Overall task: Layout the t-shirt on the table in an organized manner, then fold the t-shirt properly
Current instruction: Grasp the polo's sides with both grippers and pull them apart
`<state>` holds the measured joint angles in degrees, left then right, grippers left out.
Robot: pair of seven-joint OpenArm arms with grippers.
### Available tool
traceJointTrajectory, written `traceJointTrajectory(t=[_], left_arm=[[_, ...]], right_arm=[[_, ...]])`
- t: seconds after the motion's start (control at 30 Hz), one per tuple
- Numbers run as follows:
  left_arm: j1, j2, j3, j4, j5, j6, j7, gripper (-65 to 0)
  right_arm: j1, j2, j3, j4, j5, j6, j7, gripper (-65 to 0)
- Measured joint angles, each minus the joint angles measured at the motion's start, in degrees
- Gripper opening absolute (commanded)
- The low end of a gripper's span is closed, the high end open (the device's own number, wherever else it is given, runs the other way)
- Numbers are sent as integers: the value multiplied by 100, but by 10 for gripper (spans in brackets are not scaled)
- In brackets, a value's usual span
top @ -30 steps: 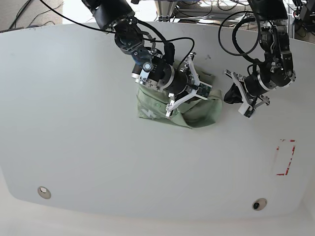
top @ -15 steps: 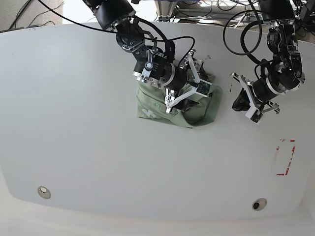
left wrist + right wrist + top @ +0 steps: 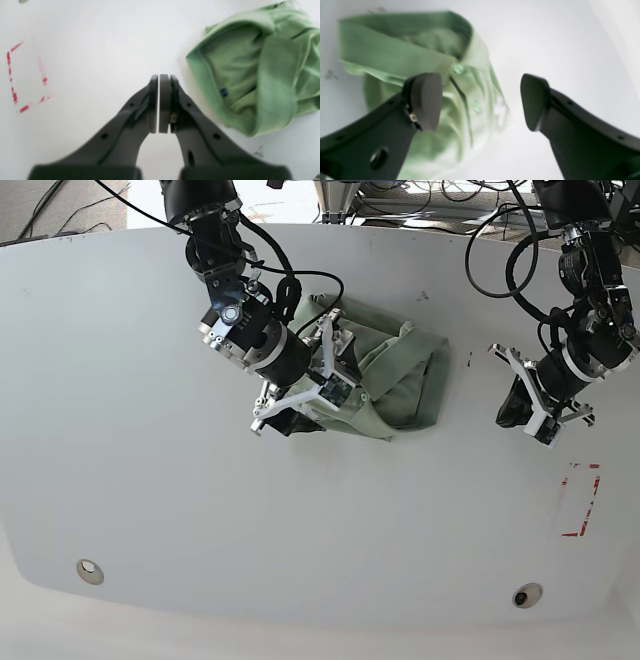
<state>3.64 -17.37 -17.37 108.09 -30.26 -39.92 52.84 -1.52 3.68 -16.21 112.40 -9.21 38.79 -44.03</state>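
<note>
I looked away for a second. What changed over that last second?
The right tool opened, let go of the t-shirt and drew back toward the base view's left. The left tool, shut and empty, moved away toward the red tape. The shirt stays bunched on the table.

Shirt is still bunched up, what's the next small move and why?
Probably bring the open right claw down onto the collar edge and pinch it. The shirt lies crumpled on the table, and the shut left claw sits off to its side, holding nothing.

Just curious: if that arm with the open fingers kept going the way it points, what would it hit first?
Probably the t-shirt: the right gripper points at its collar edge and the white table beside it, though depth is unclear.
</note>
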Motion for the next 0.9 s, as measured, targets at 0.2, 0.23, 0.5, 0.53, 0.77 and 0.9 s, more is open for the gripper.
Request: traceJointTrajectory(t=[0.2,0.23,0.5,0.53,0.77,0.9], left_arm=[[-59,208,496,24,-999,-2,28,-650],[-85,256,597,15,-1143,-2,33,-650],[-61,946,1554,-66,-1294,9,-15,-650],[-26,997,1683,-111,-1294,-9,-15,-650],[94,1126,2249,-581,-782,0,28,-650],[81,1099,2267,-881,-664,0,4,-650]], right_arm=[[48,13,804,-181,39,157,42,-184],[74,11,925,-251,37,160,28,-184],[505,15,1338,-1106,7,109,28,-393],[553,9,1335,-1248,59,114,37,-434],[789,13,1311,-2105,1067,129,48,-541],[831,24,1316,-2439,1307,129,57,-541]])
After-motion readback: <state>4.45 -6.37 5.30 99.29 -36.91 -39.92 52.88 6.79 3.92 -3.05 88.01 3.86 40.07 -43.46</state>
